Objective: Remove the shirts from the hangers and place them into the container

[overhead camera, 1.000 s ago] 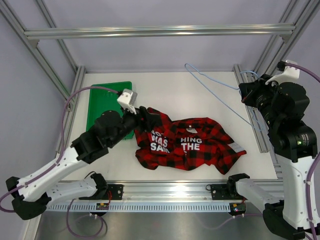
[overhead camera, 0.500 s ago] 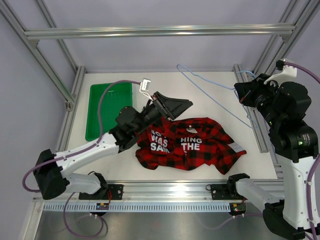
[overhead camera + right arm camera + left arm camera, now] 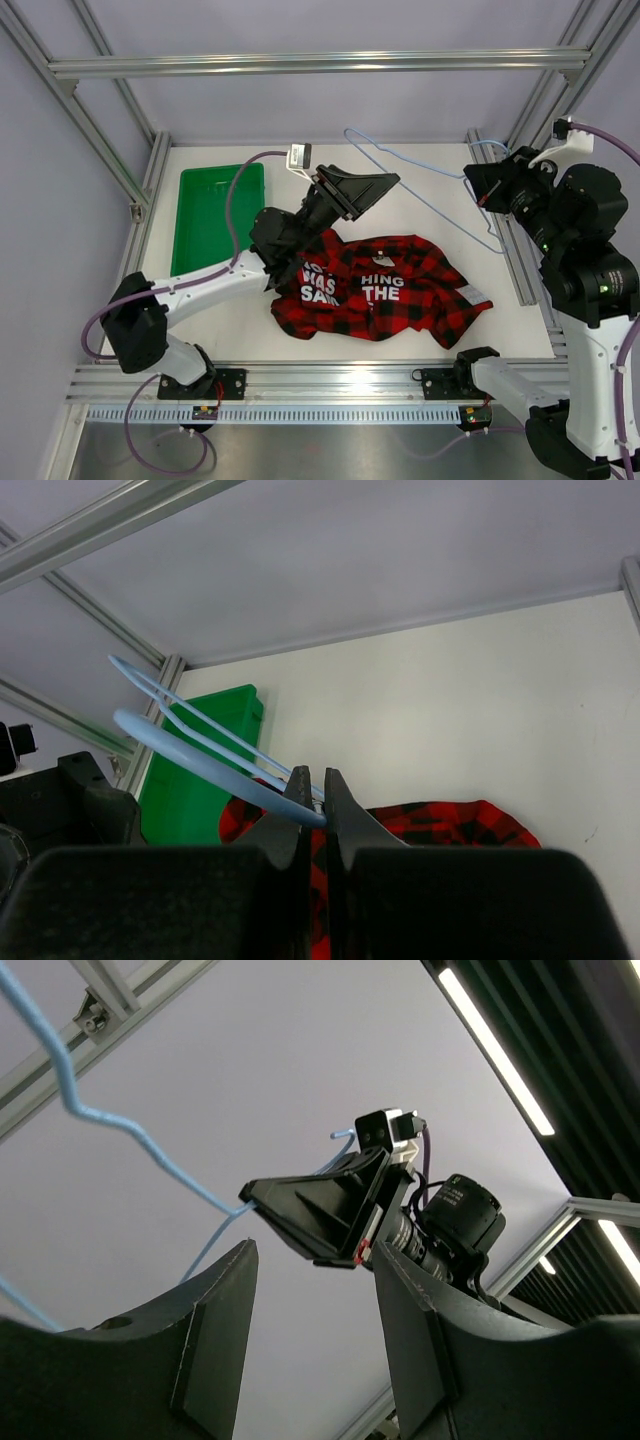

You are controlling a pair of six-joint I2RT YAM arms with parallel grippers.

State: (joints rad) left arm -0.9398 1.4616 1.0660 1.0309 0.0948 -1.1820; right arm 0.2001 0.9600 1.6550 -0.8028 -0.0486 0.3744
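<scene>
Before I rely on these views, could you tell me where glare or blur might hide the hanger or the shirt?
Top external: even light, sharp, lettering on the shirt readable. Left wrist: aimed upward, ceiling light strips glare, its fingers are dark silhouettes. Right wrist: the hanger close to the lens is soft, the plaid behind is distinct.

Table (image 3: 240,335): flat white top, with aluminium rails (image 3: 148,200) along its left, right and near edges.
Green tray (image 3: 205,230): sits flat by the far-left corner, its long side running along the left edge.
Plaid shirt (image 3: 385,290): lies crumpled around the middle, nearer the near edge, with the white lettering facing up and one sleeve trailing toward the right edge.
Tray and shirt: near each other, not touching.
</scene>
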